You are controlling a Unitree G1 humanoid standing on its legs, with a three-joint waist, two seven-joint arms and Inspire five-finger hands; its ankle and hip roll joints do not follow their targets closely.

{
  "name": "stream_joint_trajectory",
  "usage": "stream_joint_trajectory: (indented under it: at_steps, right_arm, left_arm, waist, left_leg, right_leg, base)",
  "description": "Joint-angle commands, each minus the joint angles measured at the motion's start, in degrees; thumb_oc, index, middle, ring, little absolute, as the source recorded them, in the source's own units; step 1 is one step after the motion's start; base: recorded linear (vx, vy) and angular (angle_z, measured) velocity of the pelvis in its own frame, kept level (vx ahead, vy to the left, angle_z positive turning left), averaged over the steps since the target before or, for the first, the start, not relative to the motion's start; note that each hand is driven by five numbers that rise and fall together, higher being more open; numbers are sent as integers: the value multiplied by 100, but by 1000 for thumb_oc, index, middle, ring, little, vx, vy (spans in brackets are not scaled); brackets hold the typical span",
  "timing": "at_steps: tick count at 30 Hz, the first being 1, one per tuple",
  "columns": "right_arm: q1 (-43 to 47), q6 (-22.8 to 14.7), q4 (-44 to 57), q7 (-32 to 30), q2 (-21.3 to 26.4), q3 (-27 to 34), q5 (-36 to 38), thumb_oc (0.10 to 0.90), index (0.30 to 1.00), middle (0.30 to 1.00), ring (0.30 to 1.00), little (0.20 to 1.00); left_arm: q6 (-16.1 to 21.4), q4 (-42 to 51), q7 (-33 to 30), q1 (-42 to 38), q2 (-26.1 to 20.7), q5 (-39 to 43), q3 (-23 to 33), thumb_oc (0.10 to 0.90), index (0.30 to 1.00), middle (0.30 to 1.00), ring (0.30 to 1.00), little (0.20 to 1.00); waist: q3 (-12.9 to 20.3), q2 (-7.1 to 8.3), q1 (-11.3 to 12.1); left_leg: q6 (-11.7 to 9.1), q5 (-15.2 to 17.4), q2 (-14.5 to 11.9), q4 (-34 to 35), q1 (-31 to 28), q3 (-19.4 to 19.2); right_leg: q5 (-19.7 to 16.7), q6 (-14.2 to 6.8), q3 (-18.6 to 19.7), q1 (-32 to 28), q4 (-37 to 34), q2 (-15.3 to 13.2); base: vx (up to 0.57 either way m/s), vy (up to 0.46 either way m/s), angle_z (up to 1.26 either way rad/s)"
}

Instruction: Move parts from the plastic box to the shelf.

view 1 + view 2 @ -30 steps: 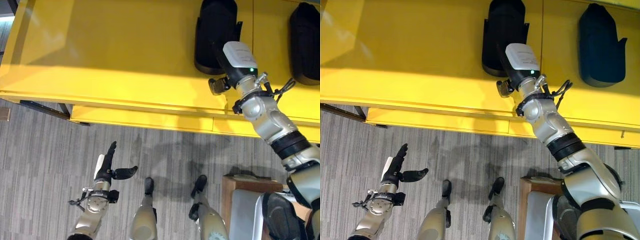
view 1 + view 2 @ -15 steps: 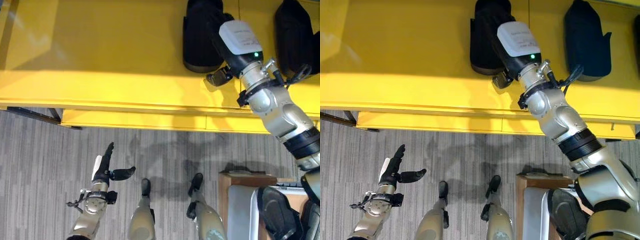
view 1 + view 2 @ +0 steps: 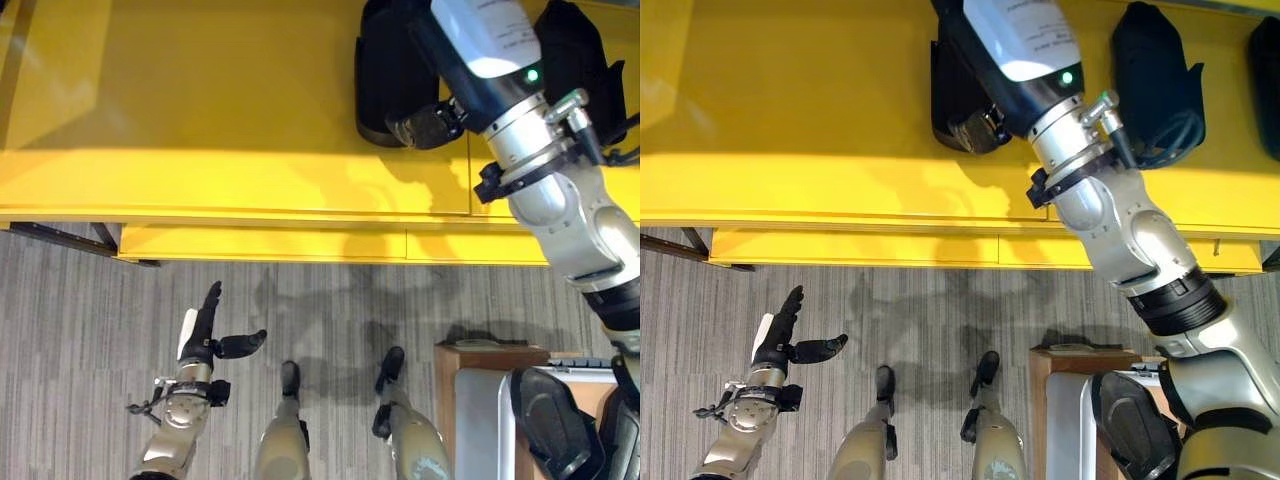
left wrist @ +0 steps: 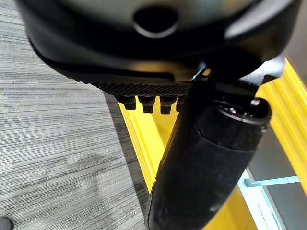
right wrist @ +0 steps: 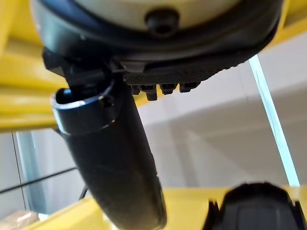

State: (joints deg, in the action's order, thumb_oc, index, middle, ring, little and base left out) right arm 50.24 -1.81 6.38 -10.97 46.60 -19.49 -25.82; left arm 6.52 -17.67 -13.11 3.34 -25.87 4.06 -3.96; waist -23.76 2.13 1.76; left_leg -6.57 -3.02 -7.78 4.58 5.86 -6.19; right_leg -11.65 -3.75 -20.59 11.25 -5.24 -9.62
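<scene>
1. Shelf (image 3: pixel 200 120): yellow, flat top, spans the upper width of both eye views; front lip runs left-right.
2. Floor (image 3: pixel 100 300): grey striped, below the shelf front.
3. Plastic box (image 3: pixel 485 420): grey, lower right, on a wooden stand (image 3: pixel 480 358); holds two dark parts (image 3: pixel 555 430).
4. Parts on shelf, black, elongated:
 - part A (image 3: pixel 380 70): long axis runs front-to-back across the shelf, broad rounded end toward the shelf front, lying flat; right flank hidden by the right forearm.
 - part B (image 3: pixel 1145 60): same heading, well apart to the right of A, past the arm.
 - part C (image 3: pixel 1270 90): sliver at the right edge, heading cannot tell.
5. Right hand (image 3: pixel 430 125): over the shelf at part A's near end; thumb (image 5: pixel 110 158) out straight, fingers released, grasping nothing; contact w/ A cannot tell.
6. Left hand (image 3: pixel 205 340): low over the floor, fingers straight, thumb spread, empty.

Change vs 1 s ago: whole view shifted, so camera moved. Right forearm now sits higher in the view, looms larger and covers more of A. A, B keep the same heading. Left hand pose unchanged
</scene>
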Motion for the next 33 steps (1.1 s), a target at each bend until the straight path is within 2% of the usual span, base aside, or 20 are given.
stream_joint_trajectory:
  at_steps: [1,2,3,7,13,16,20,22,27,28,29,30,31,33]
  right_arm:
    - [-36,-259,362,-494,-159,406,27,900,1000,1000,1000,1000]
    - [-575,-356,465,-538,-418,623,234,900,1000,1000,1000,1000]
    - [-680,-357,528,-514,-428,696,234,900,1000,1000,1000,1000]
    - [-2476,-658,829,-729,-1336,1320,751,900,1000,1000,1000,1000]
    - [-3822,-887,1100,-741,-1792,1728,1096,900,1000,1000,1000,1000]
    - [-4052,-830,1091,-808,-1849,1850,1033,900,1000,1000,1000,1000]
    - [-4321,-804,1082,-893,-1918,2082,1045,900,1000,1000,1000,1000]
    - [-4486,-774,1090,-976,-2011,2201,911,900,1000,1000,1000,1000]
    - [-4631,-595,1007,-1016,-1968,2207,447,900,1000,1000,1000,1000]
    - [-4577,-581,990,-1021,-1940,2174,393,900,1000,1000,1000,1000]
    - [-4529,-596,933,-1018,-1939,2107,498,900,1000,1000,1000,1000]
    - [-4526,-596,932,-1019,-1938,2107,498,900,1000,1000,1000,1000]
    - [-4506,-591,847,-977,-1925,2034,555,900,1000,1000,1000,1000]
    - [-4490,-615,866,-935,-1936,2010,588,900,1000,1000,1000,1000]
  left_arm:
    - [238,457,-134,320,-318,-165,156,900,1000,1000,1000,1000]
    - [221,459,-124,312,-239,-207,155,900,1000,1000,1000,1000]
    - [219,467,-124,336,-271,-211,130,900,1000,1000,1000,1000]
    - [205,335,-98,389,-81,-325,65,900,1000,1000,1000,1000]
    - [225,241,-91,629,43,-495,103,900,1000,1000,1000,1000]
    - [236,255,-67,716,50,-552,113,900,1000,1000,1000,1000]
    - [248,209,-55,750,76,-673,66,900,1000,1000,1000,1000]
    - [246,194,-65,712,50,-816,-8,900,1000,1000,1000,1000]
    - [261,88,-114,495,47,-1002,-164,900,1000,1000,1000,1000]
    - [251,111,-141,467,52,-990,-162,900,1000,1000,1000,1000]
    - [245,119,-206,429,46,-928,-167,900,1000,1000,1000,1000]
    - [245,118,-206,428,47,-928,-166,900,1000,1000,1000,1000]
    - [218,98,-220,356,78,-899,-229,900,1000,1000,1000,1000]
    - [196,147,-209,374,80,-857,-226,900,1000,1000,1000,1000]
  waist:
    - [531,234,18]
    - [543,215,-23]
    - [562,235,2]
    - [745,248,-106]
    - [1055,296,-225]
    - [1185,314,-245]
    - [1374,361,-308]
    - [1434,407,-356]
    - [1414,409,-448]
    - [1368,350,-411]
    - [1322,301,-426]
    - [1317,300,-424]
    - [1290,248,-461]
    - [1313,190,-458]
  left_leg:
    - [36,303,-222,23,-548,-253]
    - [60,324,-203,17,-581,-257]
    - [62,326,-199,18,-592,-252]
    - [194,470,-81,12,-828,-296]
    - [382,617,187,18,-1073,-373]
    - [445,660,293,24,-1150,-369]
    - [591,742,579,22,-1230,-324]
    - [680,770,770,30,-1256,-298]
    - [800,800,906,42,-1329,-553]
    - [815,828,842,42,-1390,-660]
    - [850,811,789,42,-1412,-800]
    - [850,812,788,42,-1417,-802]
    - [928,762,751,42,-1421,-998]
    - [1001,806,726,39,-1433,-1107]
  right_leg:
    - [167,-702,283,411,785,-681]
    - [169,-713,291,386,805,-697]
    - [174,-717,285,372,806,-702]
    - [128,-810,307,195,840,-805]
    - [-67,-957,357,-50,684,-969]
    - [-194,-1015,361,-132,600,-1052]
    - [-515,-1110,364,-248,488,-1255]
    - [-814,-1125,315,-295,436,-1429]
    - [-1188,-1125,180,-175,357,-1594]
    - [-1052,-1125,31,-145,548,-1594]
    - [-722,-1125,-134,-170,804,-1598]
    - [-713,-1125,-130,-168,817,-1599]
    - [-248,-1029,-161,-262,1328,-1461]
    - [169,-1012,-169,-389,1790,-1310]
  base:
    - [0,0,0]
    - [0,0,0]
    - [3,51,-2]
    - [19,88,-3]
    - [9,131,-11]
    - [5,124,-8]
    - [-21,169,0]
    - [-73,237,12]
    - [-87,168,-10]
    - [-127,156,-72]
    - [-78,94,-76]
    - [-134,143,-67]
    - [-74,129,-63]
    - [-71,128,-66]
